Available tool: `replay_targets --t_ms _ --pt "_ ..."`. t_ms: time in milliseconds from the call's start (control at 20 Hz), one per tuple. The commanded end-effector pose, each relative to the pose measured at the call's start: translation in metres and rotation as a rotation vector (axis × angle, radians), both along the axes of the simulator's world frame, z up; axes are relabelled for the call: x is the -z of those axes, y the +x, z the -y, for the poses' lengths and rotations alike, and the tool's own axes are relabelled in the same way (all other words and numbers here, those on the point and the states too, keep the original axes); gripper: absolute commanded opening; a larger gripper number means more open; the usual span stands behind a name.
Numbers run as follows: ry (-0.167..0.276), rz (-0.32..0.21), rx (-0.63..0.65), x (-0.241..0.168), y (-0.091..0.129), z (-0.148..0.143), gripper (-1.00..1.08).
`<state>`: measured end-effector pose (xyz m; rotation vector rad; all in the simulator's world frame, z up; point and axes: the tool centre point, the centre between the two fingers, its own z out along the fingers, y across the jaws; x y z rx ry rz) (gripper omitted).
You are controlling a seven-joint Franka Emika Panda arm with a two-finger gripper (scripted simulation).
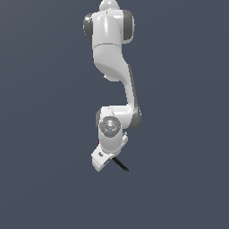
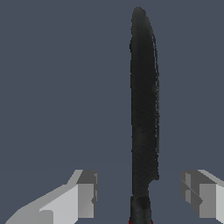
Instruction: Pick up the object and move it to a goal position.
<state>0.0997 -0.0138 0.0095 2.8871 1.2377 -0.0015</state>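
Note:
The object is a thin knife with a long black blade [image 2: 144, 109] and a sliver of red handle at the wrist view's edge. It lies between the fingers of my gripper [image 2: 142, 197], which is open, with a clear gap on each side of the blade. The grey fingertips [image 2: 86, 192] stand apart from it. In the exterior view the white hand of the gripper [image 1: 102, 160] hangs low and tilted over the object [image 1: 121, 165], whose black blade pokes out toward the exterior view's right. The hand hides the handle end there.
The white arm [image 1: 112, 58] rises from the hand to the top of the exterior view. A plain dark grey-blue surface [image 1: 179, 179] lies all around.

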Motion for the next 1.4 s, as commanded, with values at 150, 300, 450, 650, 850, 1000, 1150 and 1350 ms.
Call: replay_targets --t_ms 150,300,450,650,850,1000,1150,1350 --pt "0.0 0.001 0.0 0.002 0.0 -0.001 -1.0" --pt "0.0 0.001 0.0 0.002 0.0 -0.001 -1.0" --pt "0.0 0.001 0.0 0.0 0.0 -0.001 -1.0" --pt "0.0 0.001 0.0 -0.003 -0.001 -0.002 -1.0" --pt "0.0 0.001 0.0 -0.014 -0.004 -0.005 -1.0" --pt "0.0 0.001 -0.001 -0.026 -0.008 -0.008 -1.0" --pt "0.0 0.001 -0.001 -0.044 -0.014 -0.013 -1.0" --pt "-0.001 0.001 -0.001 -0.074 -0.024 -0.022 -1.0"
